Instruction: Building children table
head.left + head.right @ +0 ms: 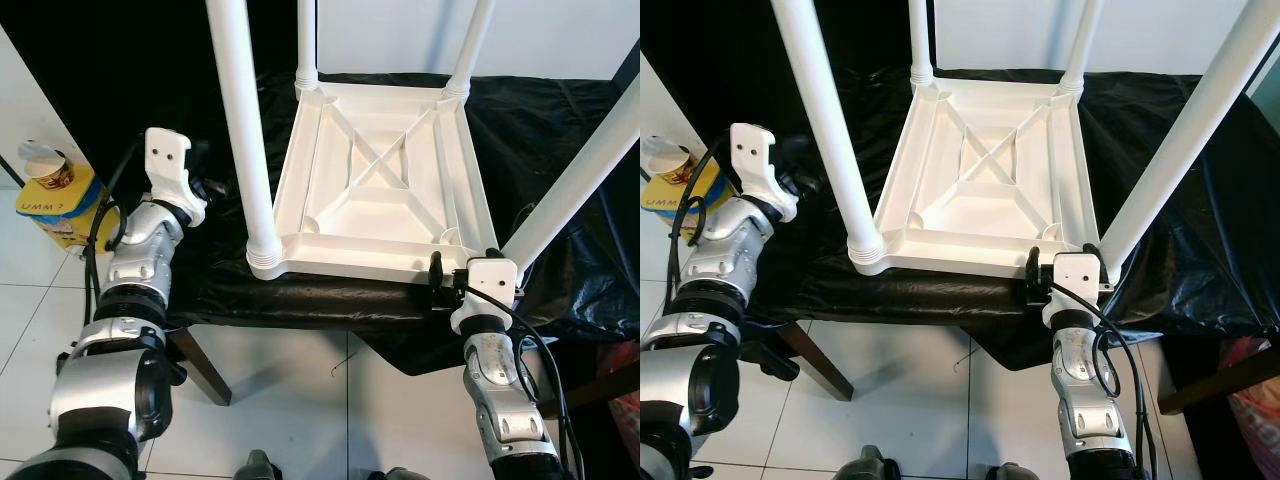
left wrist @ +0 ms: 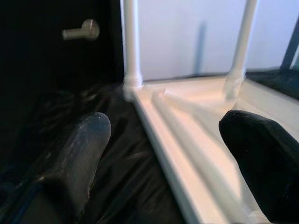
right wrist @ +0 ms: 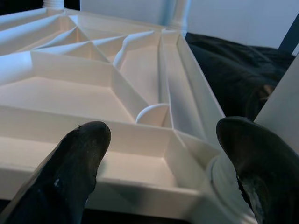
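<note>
we see white plastic table (image 1: pixel 375 190) upside down on black sheet (image 1: pixel 560 150), four legs up. left gripper (image 1: pixel 205 190) beside near-left leg (image 1: pixel 245 140). right gripper (image 1: pixel 440 275) at near edge by near-right leg (image 1: pixel 585 175). yellow container (image 1: pixel 55 200) far left.

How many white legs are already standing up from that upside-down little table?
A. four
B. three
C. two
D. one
A: the white table top lies underside up on the black cloth, and a leg rises from each corner: near left, far left, far right and near right.
</note>
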